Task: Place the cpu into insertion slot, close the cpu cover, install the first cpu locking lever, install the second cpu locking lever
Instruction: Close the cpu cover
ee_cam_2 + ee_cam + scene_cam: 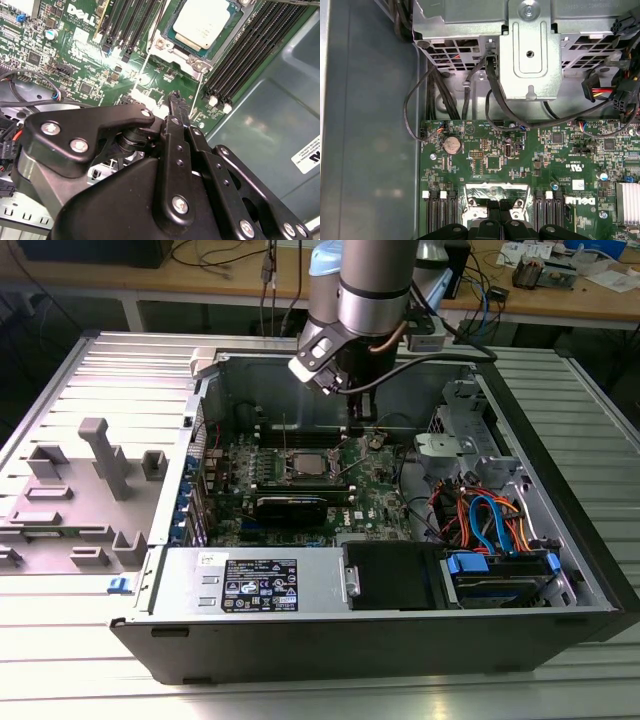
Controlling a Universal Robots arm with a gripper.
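- The hand [175, 96] is seen with its two fingers pressed together, and nothing is pinched between them.
- The hand is held low inside the open computer case [520, 635], over the green board [85, 75]. Whether the board is touched cannot be told.
- One cpu [202, 22] is seen lying flat in the insertion slot [161, 44], silver side up. The hand's tip is near the slot but apart from the cpu.
- In the exterior view, the hand is on the exterior view's right of the cpu. One thin metal rod [285, 435] stands up by the slot.
- White letters are printed on the green board. One white label [306, 155] is stuck on the case wall, and one black and white label [258, 585] is stuck on the silver box at the front.
- One round battery [452, 145] is seen on the board.
- One long black card [290, 506] lies near the cpu.
- The case is set on a ribbed metal tabletop [60, 640].
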